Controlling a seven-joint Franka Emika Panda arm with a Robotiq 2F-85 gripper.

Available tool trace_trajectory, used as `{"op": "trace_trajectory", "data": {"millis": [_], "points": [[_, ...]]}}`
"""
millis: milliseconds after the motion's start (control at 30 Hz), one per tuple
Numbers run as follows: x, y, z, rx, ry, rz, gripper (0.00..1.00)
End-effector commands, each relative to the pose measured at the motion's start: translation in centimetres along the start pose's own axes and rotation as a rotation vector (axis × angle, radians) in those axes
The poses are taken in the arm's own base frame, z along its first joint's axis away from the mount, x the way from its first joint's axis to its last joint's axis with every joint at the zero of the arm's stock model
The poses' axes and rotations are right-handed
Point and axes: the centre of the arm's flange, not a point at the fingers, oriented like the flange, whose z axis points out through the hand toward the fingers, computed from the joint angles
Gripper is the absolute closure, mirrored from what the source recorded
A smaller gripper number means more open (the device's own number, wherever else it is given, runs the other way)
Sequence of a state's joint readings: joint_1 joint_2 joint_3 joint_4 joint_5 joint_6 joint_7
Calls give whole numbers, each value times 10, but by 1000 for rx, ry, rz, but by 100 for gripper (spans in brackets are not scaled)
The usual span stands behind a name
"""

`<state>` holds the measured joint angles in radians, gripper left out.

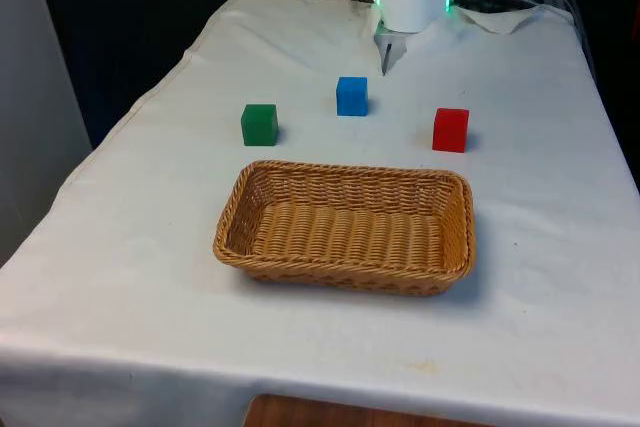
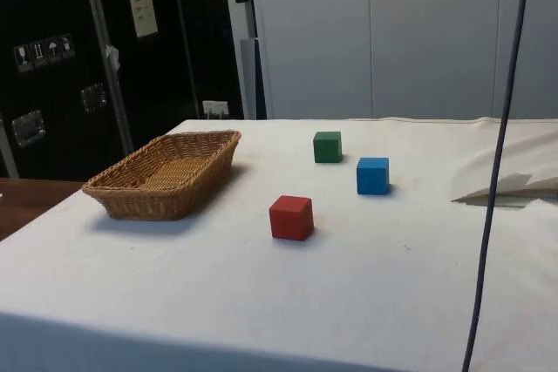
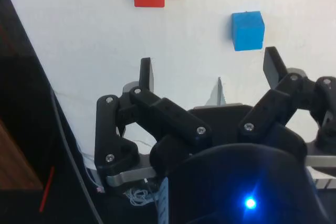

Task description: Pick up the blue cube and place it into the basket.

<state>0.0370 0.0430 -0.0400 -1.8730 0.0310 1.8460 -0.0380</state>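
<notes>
Wrist view: the gripper [image 3: 209, 71] hangs above bare white cloth [image 3: 94, 40] with its fingers spread wide apart, holding nothing. The blue cube [image 3: 247, 30] sits on the cloth beyond the fingertips, between a red cube [image 1: 450, 130] and a green cube [image 1: 259, 124]. The wicker basket [image 1: 262, 251] stands apart from all three.

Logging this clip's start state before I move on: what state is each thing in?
blue cube: on the cloth, untouched, outside the basket.
green cube: on the cloth, apart from the others.
red cube: on the cloth, apart from the others.
basket: upright, empty.
tool: open, holding nothing, short of the blue cube.
</notes>
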Motion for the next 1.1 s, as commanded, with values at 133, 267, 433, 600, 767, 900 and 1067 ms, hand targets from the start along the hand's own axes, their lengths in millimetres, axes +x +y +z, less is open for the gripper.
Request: {"op": "trace_trajectory", "data": {"millis": [133,267,433,600,767,900,1067], "points": [[-11,-1,-1,-6,8,-1,0],[-19,-1,-1,-12,9,-2,0],[-27,-1,-1,-27,11,-6,0],[-33,-2,-1,-42,12,-13,0],[-43,-2,-1,-74,11,-23,0],[-49,-3,-1,-96,13,-31,0],[-61,-2,-1,-118,17,-38,0]]}}
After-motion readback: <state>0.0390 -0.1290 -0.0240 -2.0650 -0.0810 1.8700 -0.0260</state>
